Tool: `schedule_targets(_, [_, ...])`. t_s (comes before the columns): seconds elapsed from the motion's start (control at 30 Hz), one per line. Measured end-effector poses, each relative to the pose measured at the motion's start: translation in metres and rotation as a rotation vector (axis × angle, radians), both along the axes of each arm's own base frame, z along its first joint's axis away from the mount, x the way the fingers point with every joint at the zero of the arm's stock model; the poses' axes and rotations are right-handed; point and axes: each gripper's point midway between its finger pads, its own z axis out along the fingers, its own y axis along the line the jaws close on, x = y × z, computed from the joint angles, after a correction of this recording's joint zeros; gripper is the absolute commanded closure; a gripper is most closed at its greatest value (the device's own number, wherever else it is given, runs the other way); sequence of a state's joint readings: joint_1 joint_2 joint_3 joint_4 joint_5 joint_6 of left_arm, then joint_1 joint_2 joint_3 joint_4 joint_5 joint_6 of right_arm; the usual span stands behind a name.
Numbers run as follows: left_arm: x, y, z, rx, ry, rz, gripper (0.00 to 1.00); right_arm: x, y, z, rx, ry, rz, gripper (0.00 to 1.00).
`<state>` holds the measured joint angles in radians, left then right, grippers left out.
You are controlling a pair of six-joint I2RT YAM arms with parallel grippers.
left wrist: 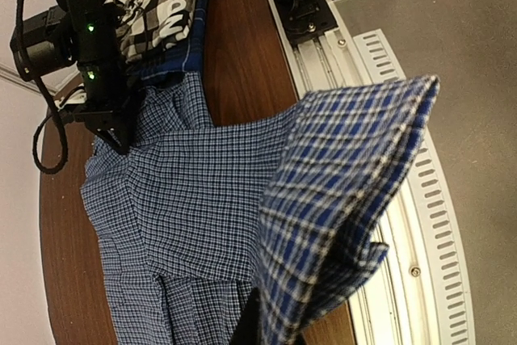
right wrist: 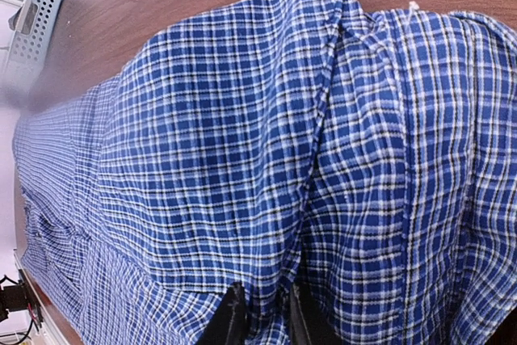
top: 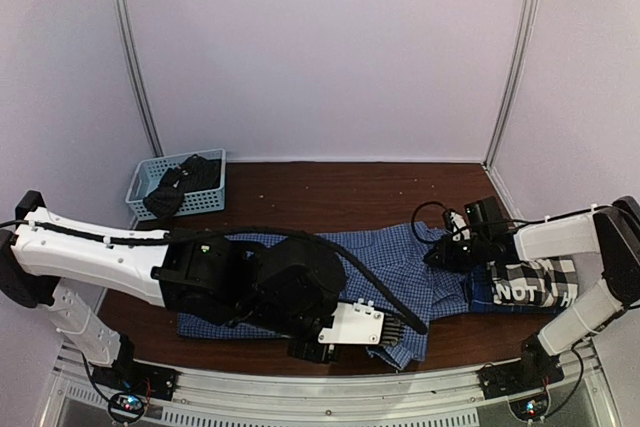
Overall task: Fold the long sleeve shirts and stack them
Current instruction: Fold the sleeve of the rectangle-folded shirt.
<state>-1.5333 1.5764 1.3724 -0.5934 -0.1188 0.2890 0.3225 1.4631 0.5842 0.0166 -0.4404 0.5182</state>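
One brown table (top: 330, 182) carries everything, and most of its middle is taken by the blue shirt (top: 400, 257), which lies spread flat from the left half across to the right. Next in bulk, the left arm (top: 100, 252) reaches low along the near edge, over the shirt's front part, while the right arm (top: 560, 237) comes in from the right side. At the right end of the table a folded plaid shirt (top: 535, 282), black and white with white lettering, lies on a dark shirt (top: 478, 294), of which only a blue edge shows; this pile lies just beside the blue shirt's right end. Well apart, in the far left corner, stands a basket (top: 150, 172) with a dark bundle (top: 185, 185) in it; what the bundle is cannot be told. The left gripper (left wrist: 258, 330) is closed on the blue shirt's near edge and holds a fold of it raised off the table, over the rail (left wrist: 404, 224). The right gripper (right wrist: 265, 325) is set on the shirt's right part, its fingers (right wrist: 233, 319) part open at the checked cloth and not yet closed on it.
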Motion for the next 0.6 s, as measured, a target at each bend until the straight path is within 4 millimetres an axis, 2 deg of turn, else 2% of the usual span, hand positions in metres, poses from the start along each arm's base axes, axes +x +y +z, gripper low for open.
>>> schedule_targets(0.27, [0.004,0.001,0.002,-0.013,-0.018,0.017,1.0,-0.024,-0.007,-0.016,-0.022,0.047,0.014,0.71])
schedule_targets(0.6, [0.008,0.002,0.004,-0.02,-0.034,0.033,1.0,-0.031,-0.008,-0.019,-0.009,0.048,0.019,0.78])
